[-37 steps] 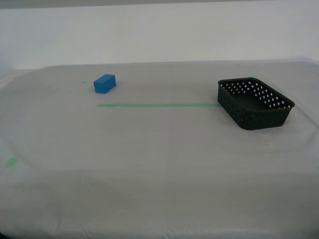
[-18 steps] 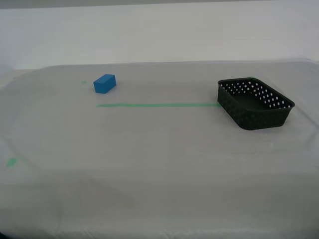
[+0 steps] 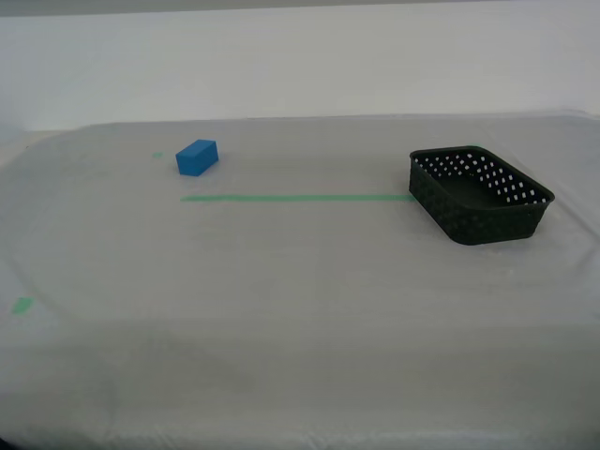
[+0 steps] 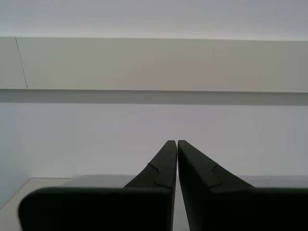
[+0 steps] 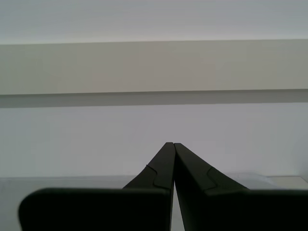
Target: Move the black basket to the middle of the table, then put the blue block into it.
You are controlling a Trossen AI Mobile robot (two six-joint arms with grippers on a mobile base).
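On the tabletop point(image 3: 281, 281): neither arm shows in the exterior view.
Black basket point(image 3: 480, 194): toward the exterior view's right, long axis running diagonally away.
Blue block point(image 3: 197, 157): well apart, toward that view's left.
My first gripper point(image 5: 173, 145): fingers clenched, empty, facing the wall.
My second gripper point(image 4: 176, 143): the same.
Nearer arm: cannot tell.

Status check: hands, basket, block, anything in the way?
My first hand and my second hand shut, empty, off the table. Black basket at exterior view's right, unmoved. Blue block far left, outside it. Nothing between them.
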